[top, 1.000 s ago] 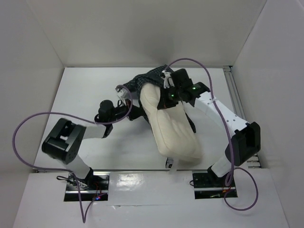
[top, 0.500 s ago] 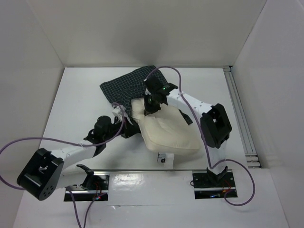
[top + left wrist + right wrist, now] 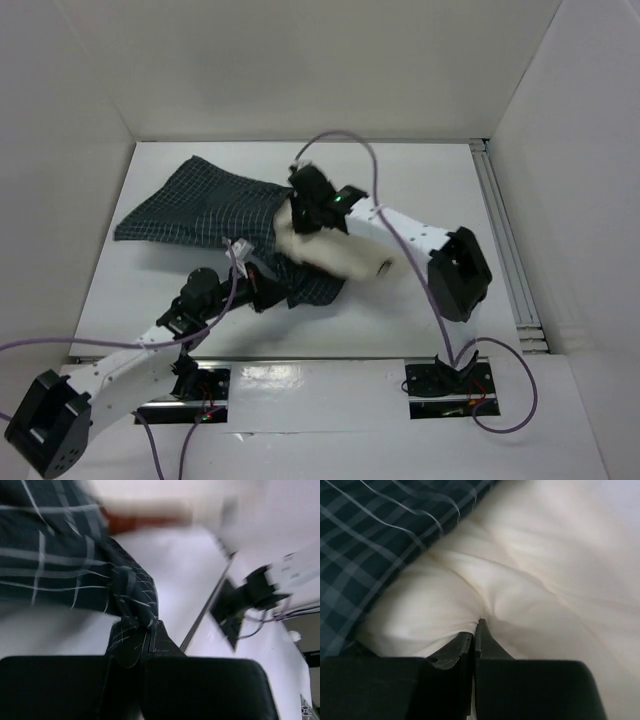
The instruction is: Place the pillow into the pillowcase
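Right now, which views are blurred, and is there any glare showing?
Left wrist: heavy motion blur smears the background, the pillowcase near the fingers staying fairly sharp. Right wrist: fairly crisp at the right tool, the pillow softening farther out. Top external: mostly sharp, with glare on the glossy near ledge.

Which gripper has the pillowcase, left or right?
The left gripper, shut on a fold of the checked pillowcase; the right gripper pinches the cream pillow instead.

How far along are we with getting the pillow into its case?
Early on. Both grips look set: left pincer shut on the pillowcase edge, right pincer pinching the pillow at its end beside the case. Most of the pillow lies bare outside; it has yet to be pushed in.
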Controlling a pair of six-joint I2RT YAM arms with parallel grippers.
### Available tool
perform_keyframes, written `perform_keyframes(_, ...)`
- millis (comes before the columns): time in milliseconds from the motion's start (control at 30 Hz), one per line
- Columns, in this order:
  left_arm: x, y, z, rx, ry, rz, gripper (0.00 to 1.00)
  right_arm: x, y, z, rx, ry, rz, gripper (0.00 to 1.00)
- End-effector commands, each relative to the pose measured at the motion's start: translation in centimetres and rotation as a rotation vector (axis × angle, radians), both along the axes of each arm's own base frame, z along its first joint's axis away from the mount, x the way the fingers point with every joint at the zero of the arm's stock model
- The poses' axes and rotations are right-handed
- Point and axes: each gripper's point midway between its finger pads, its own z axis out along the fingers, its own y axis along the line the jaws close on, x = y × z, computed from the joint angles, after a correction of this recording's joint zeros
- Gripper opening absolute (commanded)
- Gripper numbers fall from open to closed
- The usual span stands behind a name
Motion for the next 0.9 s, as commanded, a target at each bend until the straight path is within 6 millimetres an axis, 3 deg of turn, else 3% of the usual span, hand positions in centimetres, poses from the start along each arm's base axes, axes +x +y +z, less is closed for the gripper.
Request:
perform_keyframes(0,-3.8,0.2,-0.4,-0.033,0.062,-0.063,0.00,-1.7,1.6,-11.6,-0.075,0.113,-0.015,0.00)
perform_keyframes(33,-4.4,1.3,-0.8,0.022,0.100,-0.025,0.00,-3.5,2.3,-12.7,-0.088,0.137,0.007,0.00)
perform_keyframes(67,-4.5,1.7,-0.5,0.019,0.136,0.030,0.00,-4.1,2.7,-12.7,-0.078,0.135,0.015,0.00)
perform_keyframes(100,-3.4,2.7,-0.2,0.011,0.156,0.143,0.00,-4.8,3.6,-12.2,-0.052,0.124,0.041,0.00)
perform_keyframes(133,-2.8,3.5,2.3,-0.020,0.163,0.215,0.29,-6.0,4.3,-11.3,-0.027,0.128,0.092,0.00)
perform_keyframes(167,-2.6,4.5,2.9,-0.007,0.200,0.270,0.48,-7.3,4.8,-10.9,-0.033,0.122,0.115,0.00)
perform_keyframes(200,-2.7,5.3,2.0,0.072,0.235,0.301,0.62,-8.1,4.9,-10.1,-0.041,0.116,0.123,0.29)
perform_keyframes(233,-2.3,5.6,5.4,0.073,0.176,0.313,0.68,-9.0,4.3,-8.6,-0.038,0.087,0.123,0.44)
perform_keyframes(267,-1.9,6.1,3.3,0.218,0.233,0.334,0.77,-9.8,4.2,-7.7,-0.026,0.075,0.137,0.68)
perform_keyframes(300,-0.5,7.0,6.1,0.234,0.203,0.419,0.78,-10.5,3.9,-6.9,-0.023,0.062,0.141,0.75)
perform_keyframes(333,0.4,7.5,6.0,0.305,0.207,0.456,0.78,-11.1,3.1,-5.0,0.008,0.046,0.135,0.77)
perform_keyframes(367,1.1,7.9,6.0,0.366,0.216,0.487,0.74,-11.4,2.1,-4.4,0.003,0.046,0.110,0.80)
perform_keyframes(400,2.5,8.5,3.8,0.504,0.268,0.542,0.70,-11.5,1.3,-3.7,0.001,0.032,0.097,0.80)
perform_keyframes(433,3.8,8.5,5.4,0.546,0.235,0.564,0.65,-11.3,-0.6,-2.6,0.021,0.022,0.036,0.80)
perform_keyframes(467,4.6,8.4,4.8,0.611,0.239,0.573,0.64,-11.2,-1.8,-2.4,0.019,0.024,0.016,0.82)
perform_keyframes(533,6.4,8.8,2.8,0.821,0.280,0.647,0.65,-11.0,-4.9,-2.5,0.011,0.049,-0.053,0.86)
perform_keyframes(567,6.9,8.8,2.0,0.892,0.285,0.665,0.65,-10.5,-8.0,-2.6,0.025,0.063,-0.140,0.88)
perform_keyframes(633,7.7,10.2,0.8,1.022,0.322,0.774,0.66,-10.4,-11.5,-3.1,0.045,0.095,-0.216,0.89)
perform_keyframes(667,7.7,9.6,-0.5,1.107,0.356,0.781,0.68,-10.6,-13.9,-3.2,0.079,0.104,-0.271,0.91)
perform_keyframes(767,8.9,9.1,-0.8,1.183,0.310,0.826,0.69,-12.1,-16.7,-4.1,0.095,0.129,-0.346,0.95)
perform_keyframes(800,9.2,9.1,-1.8,1.223,0.324,0.843,0.69,-12.4,-17.6,-4.6,0.085,0.140,-0.369,0.95)
perform_keyframes(867,9.8,9.1,-1.7,1.251,0.295,0.882,0.69,-13.1,-18.5,-5.6,0.086,0.170,-0.408,0.96)
